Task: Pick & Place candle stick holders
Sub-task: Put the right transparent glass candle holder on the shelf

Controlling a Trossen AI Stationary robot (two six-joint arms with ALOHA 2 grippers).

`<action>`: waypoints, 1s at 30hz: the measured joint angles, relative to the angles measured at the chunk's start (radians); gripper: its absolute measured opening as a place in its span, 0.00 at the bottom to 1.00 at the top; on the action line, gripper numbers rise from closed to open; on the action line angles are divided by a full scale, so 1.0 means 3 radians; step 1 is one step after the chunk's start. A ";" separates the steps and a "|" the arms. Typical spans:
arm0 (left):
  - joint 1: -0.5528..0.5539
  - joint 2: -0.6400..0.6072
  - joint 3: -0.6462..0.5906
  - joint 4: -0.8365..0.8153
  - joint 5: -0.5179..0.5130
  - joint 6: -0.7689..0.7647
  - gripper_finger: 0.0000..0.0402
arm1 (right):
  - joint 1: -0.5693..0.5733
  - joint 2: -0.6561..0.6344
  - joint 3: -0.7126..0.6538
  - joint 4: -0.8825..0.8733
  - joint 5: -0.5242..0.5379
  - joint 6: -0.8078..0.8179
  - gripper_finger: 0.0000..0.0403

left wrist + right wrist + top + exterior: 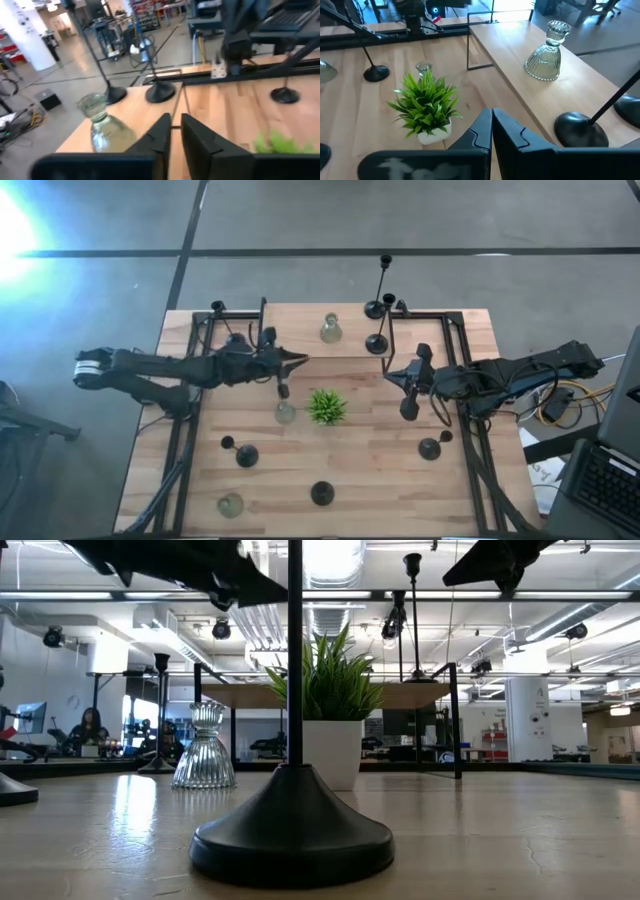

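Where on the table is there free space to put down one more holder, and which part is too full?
Bare wood lies between the black holder near the front edge and the one on the right, and left of the front-left black holder. The middle is crowded: plant, glass holder, left gripper, right gripper.

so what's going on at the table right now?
Two dark arms hang over the wooden table, sorting candle holders. The left gripper holds nothing, its fingers nearly shut in the air by the raised shelf's front edge. The right gripper holds nothing, its fingers together. Two tall black holders and a clear glass holder stand on the raised shelf.
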 joint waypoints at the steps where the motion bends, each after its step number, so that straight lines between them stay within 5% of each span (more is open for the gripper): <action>1: 0.0045 0.0047 0.0025 0.0027 0.0021 -0.0007 0.07 | 0.0000 0.0000 0.0000 0.0001 0.0001 -0.0027 0.02; 15: 0.0554 0.0858 0.0541 0.0060 0.0478 -0.0082 0.01 | -0.0241 -0.0054 -0.0025 -0.0359 0.0010 -0.0002 0.02; 30: 0.0851 0.1299 0.0863 0.0060 0.0632 -0.0167 0.00 | -0.0319 -0.0703 -0.0302 -0.0587 0.0026 0.0104 0.02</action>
